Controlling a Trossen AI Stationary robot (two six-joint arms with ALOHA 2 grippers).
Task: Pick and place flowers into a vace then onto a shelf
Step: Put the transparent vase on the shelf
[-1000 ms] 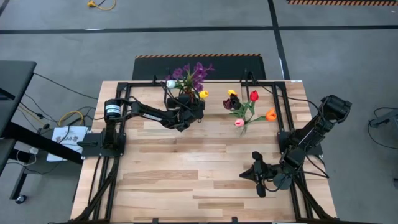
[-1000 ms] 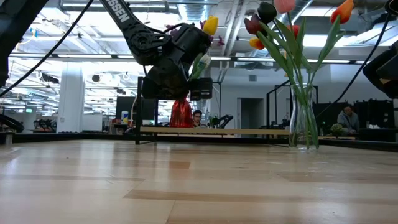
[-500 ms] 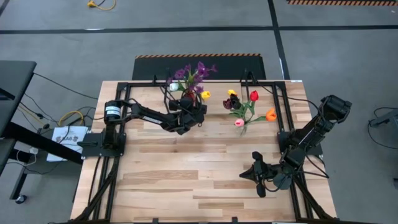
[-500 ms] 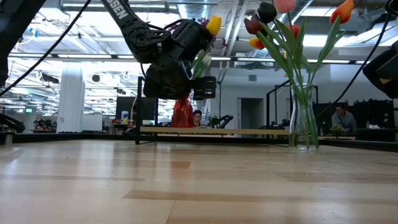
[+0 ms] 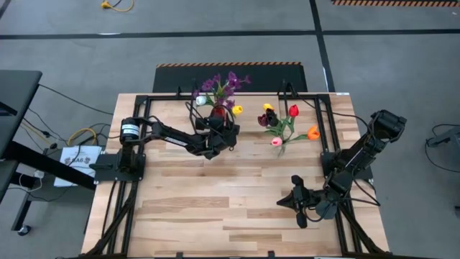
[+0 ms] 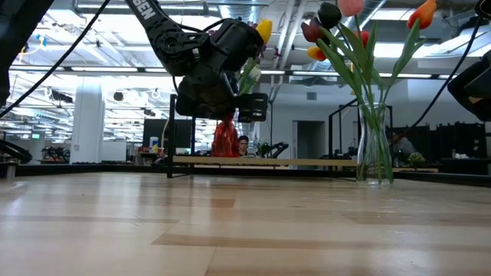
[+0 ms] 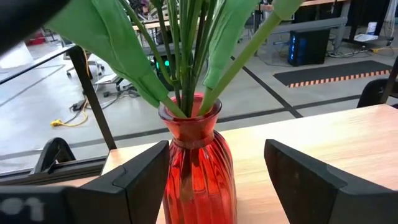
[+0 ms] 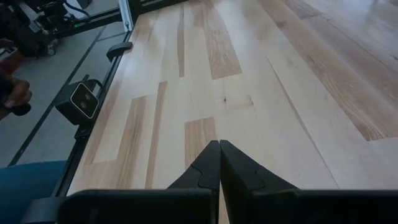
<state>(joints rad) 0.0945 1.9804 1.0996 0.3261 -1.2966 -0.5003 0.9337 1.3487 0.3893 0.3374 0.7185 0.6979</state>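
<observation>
A red ribbed vase (image 7: 198, 168) holds green stems with a purple sprig (image 5: 228, 80), a white tulip (image 5: 202, 100) and a yellow tulip (image 6: 262, 31). Its base stands on the shelf (image 6: 307, 162), a light board at the table's far side. My left gripper (image 7: 216, 149) is open and level with the vase, one finger on each side of its body. A clear glass vase (image 6: 374, 149) of red, orange, pink, yellow and maroon tulips (image 5: 284, 122) stands to the right. My right gripper (image 8: 219, 165) is shut and waits over the near right of the table (image 5: 296, 201). My left gripper comes level from the table's near side, and the red vase's body stands between its open fingers. One finger (image 7: 146, 177) lies right against the vase's side (image 7: 174, 180) in the picture, but I cannot tell if it touches. The other finger (image 7: 298, 180) stands clear.
A black metal frame (image 5: 316, 101) runs along the table's far and side edges. Bare planks (image 5: 215, 194) fill the table's middle and near part. A dark mat (image 5: 230, 75) lies on the floor beyond the far edge. People show far off in the room behind.
My left gripper has shifted a little toward the table's near side. The red vase has stayed on the shelf. The right arm has kept still.
</observation>
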